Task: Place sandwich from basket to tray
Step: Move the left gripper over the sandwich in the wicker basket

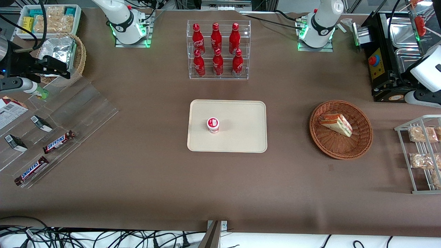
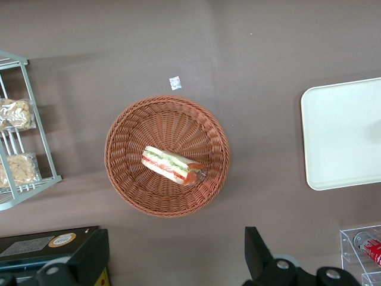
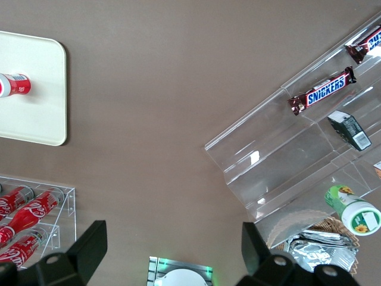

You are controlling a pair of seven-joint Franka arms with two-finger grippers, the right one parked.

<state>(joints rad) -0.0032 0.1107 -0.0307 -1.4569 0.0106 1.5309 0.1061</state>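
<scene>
Sandwich (image 1: 336, 124) (image 2: 172, 165), triangular white-bread wedge with red/green layers, lies in the round reddish-brown wicker basket (image 1: 358, 148) (image 2: 128, 131). Flat cream tray (image 1: 241, 137) (image 2: 342, 137), rounded corners, holds one small red-and-white cup (image 1: 213, 125). Gripper (image 2: 175, 265) hovers above the basket, fingers spread wide, holding nothing. Wire rack (image 1: 411, 155) beside the basket carries crumbly snack packets (image 1: 422, 134).

The sandwich (image 1: 335, 124) lies in the round brown basket (image 1: 341, 129) at the right of the frame. The cream tray (image 1: 227, 125) sits in the middle, well apart from the basket, and a small red and white cup (image 1: 213, 124) stands on it. The gripper is visible at the right edge of this frame. A clear rack of red bottles (image 1: 218, 49) stands above the tray.
</scene>
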